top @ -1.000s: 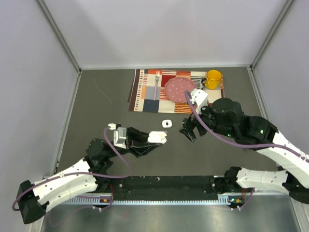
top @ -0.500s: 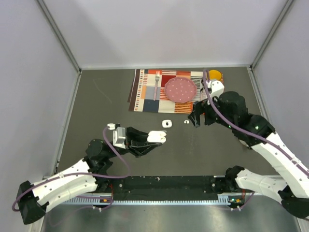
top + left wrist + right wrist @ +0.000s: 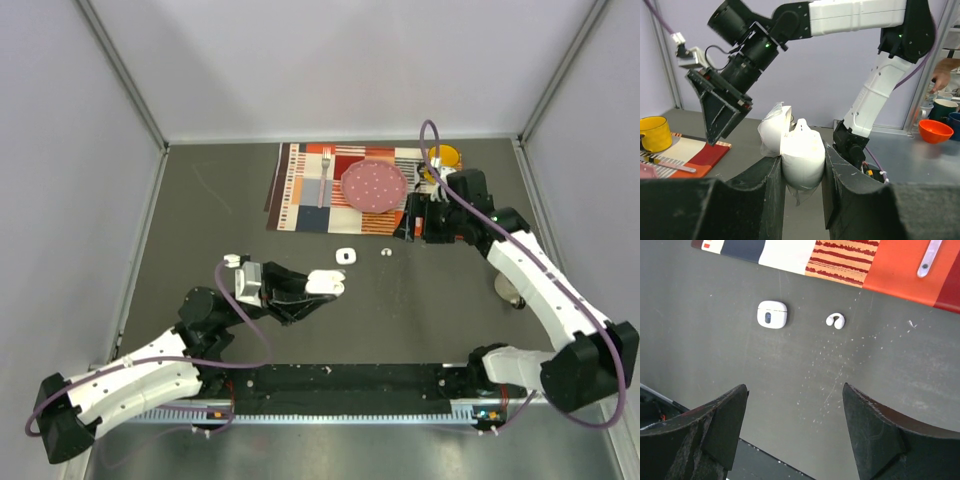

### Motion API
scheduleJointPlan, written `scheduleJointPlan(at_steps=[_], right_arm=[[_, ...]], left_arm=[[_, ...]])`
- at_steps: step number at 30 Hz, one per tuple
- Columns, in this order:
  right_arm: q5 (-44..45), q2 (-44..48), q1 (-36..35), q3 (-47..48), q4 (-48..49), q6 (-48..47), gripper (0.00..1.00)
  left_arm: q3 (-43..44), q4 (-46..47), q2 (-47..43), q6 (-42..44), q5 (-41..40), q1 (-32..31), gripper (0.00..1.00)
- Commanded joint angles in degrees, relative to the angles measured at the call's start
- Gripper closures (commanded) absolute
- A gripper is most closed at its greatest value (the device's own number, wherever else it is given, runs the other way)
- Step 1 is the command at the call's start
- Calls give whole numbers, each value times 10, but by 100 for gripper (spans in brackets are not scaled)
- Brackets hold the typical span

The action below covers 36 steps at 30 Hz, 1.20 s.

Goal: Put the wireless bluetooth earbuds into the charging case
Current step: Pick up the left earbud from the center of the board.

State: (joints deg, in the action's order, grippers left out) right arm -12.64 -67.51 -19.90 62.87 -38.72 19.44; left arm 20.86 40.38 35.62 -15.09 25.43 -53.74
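**Q:** Where were the task items?

**A:** One earbud [image 3: 835, 320], tiny, white and C-shaped, lay loose on the dark worktop [image 3: 805, 375], near the edge of the striped mat [image 3: 840, 262]. The case [image 3: 801, 150], white w/ lid hinged open, was clenched btwn the L fingers [image 3: 774, 180]. As far as the L wrist view showed, it was held up off the worktop.

**Q:** And the R fingers?

**A:** R fingers [image 3: 732, 407] were spread wide, grasping nothing. They hovered over the worktop, well apart from the earbud.

**Q:** How would the earbud handle?

**A:** Prob. very light, hard, smooth plastic. So it would be slippery and apt to skid or flick away if pinched off-centre. Best guess: close across the curved body, low to the worktop, w/ a gentle squeeze. It looked stiff, not esp. fragile, but easy to drop.

**Q:** Anything hard to make out?

**A:** Yes.
- **Pebble:** A rounded white pebble [image 3: 772, 314] w/ a dark spot sat left of the earbud in the R wrist view, apart from it. Couldn't tell if it was a bud or a small closed case.
- **Inside the case:** A bump showed in the open case. Seated bud or moulding, unclear.
- **Case underside:** The L fingers hid it.
- **From above:** The R arm covered part of the yellow mug [image 3: 444, 157]. A pale disc [image 3: 503, 285] by its forearm was partly cut off and couldn't be identified.
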Motion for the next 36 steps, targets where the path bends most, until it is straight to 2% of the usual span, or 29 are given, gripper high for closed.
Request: scheduleJointPlan(at_steps=[1,11,26,36], right_arm=[[-53,-39,19,0,47,24,25],[-28,-116,23,-2,86,32,31],[-37,-287,34,17,155,70,56],[-35,-345,40,34,175,73,62]], left_arm=[[2,29,-5,-6,-4,-3,100],[-2,15,-22,0,-10,-2,100],[-6,-21,-52,4,-28,-2,100],[-9,-24,-55,12,-35,-2,100]])
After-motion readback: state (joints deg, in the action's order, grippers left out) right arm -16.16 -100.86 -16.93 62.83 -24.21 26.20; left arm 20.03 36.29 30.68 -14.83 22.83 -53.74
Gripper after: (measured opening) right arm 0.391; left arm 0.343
